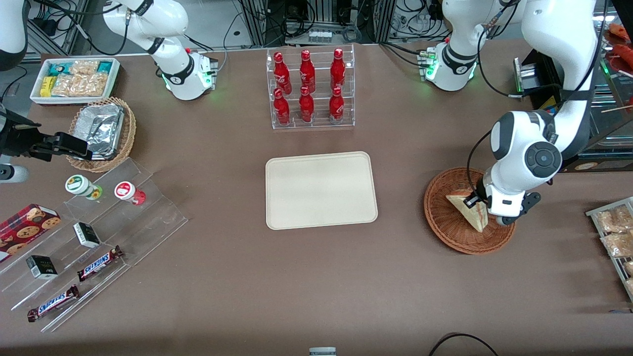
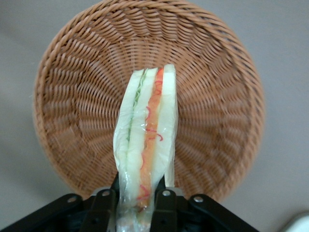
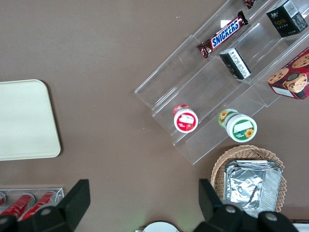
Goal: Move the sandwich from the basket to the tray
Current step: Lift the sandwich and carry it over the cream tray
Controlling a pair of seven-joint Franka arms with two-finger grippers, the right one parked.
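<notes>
1. One sandwich [image 2: 146, 145], a plastic-wrapped triangular wedge, sits upright between the two black fingers [image 2: 100, 205] of the gripper [image 2: 133, 208]; the fingers press on both bread faces, so the claw is closed on the wedge. Red and pale green filling shows along the cut edge.
2. In the front view the gripper [image 1: 475, 201] is over the reddish-brown wicker basket [image 1: 445, 225], and the sandwich [image 1: 469, 210] lies within the basket's outline; whether it touches the basket floor cannot be told.
3. One cream tray [image 1: 320, 190], nothing on it, lies well apart from the basket, toward the middle of the table.
4. Six red bottles [image 1: 306, 86] stand in one clear rack, farther from the front camera than the tray.
5. Toward the parked arm's end: one tan basket with a foil container [image 1: 101, 131], one white box of snack packets [image 1: 74, 79], one clear stepped stand [image 1: 99, 237].
6. On the stand: two Snickers bars [image 1: 99, 263], two small dark boxes [image 1: 86, 234], two lidded cups [image 1: 81, 186], one cookie box [image 1: 27, 222].
</notes>
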